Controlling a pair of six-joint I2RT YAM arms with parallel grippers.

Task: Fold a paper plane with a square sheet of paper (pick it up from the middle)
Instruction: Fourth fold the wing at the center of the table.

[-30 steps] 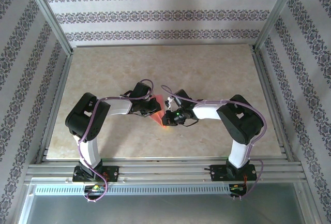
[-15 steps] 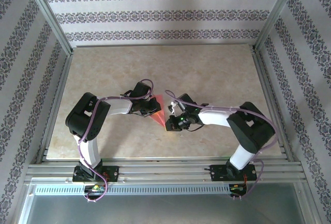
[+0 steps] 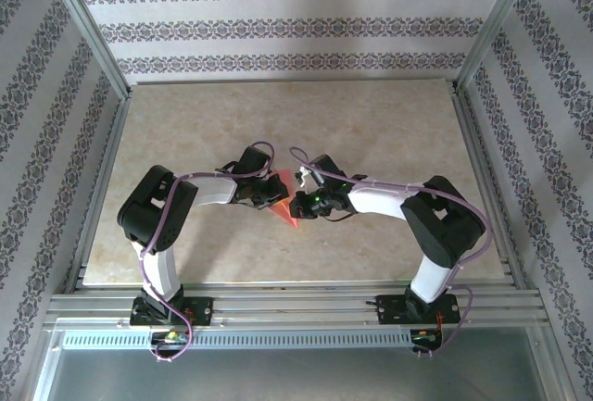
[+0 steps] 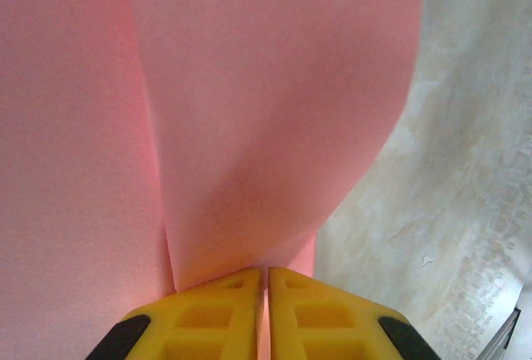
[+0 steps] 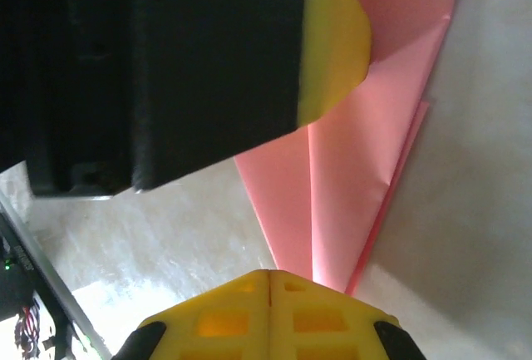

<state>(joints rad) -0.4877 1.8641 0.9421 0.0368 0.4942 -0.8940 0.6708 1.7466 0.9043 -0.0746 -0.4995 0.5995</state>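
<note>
The salmon-pink paper plane [image 3: 288, 215] lies on the table as a narrow pointed shape with a centre crease and layered flaps [image 5: 349, 177]. My left gripper [image 3: 271, 195] is shut on its wide end, and pink paper [image 4: 249, 110] shows in the slit between the yellow fingers [image 4: 224, 302]. My right gripper [image 5: 270, 275] is shut with nothing between its fingers. Its tips sit right at the paper's pointed end. In the top view the right gripper [image 3: 298, 206] faces the left one across the paper. The left gripper's black body and yellow finger [image 5: 332, 36] cover the far part of the paper.
The beige marble table top [image 3: 389, 132] stretches away behind and to both sides of the arms. Aluminium frame rails [image 3: 296, 304] run along the near edge, with upright posts at the corners and patterned walls around.
The right gripper slid toward the near edge along the paper, then came back up to the left gripper. The left arm and its grip have not moved.
</note>
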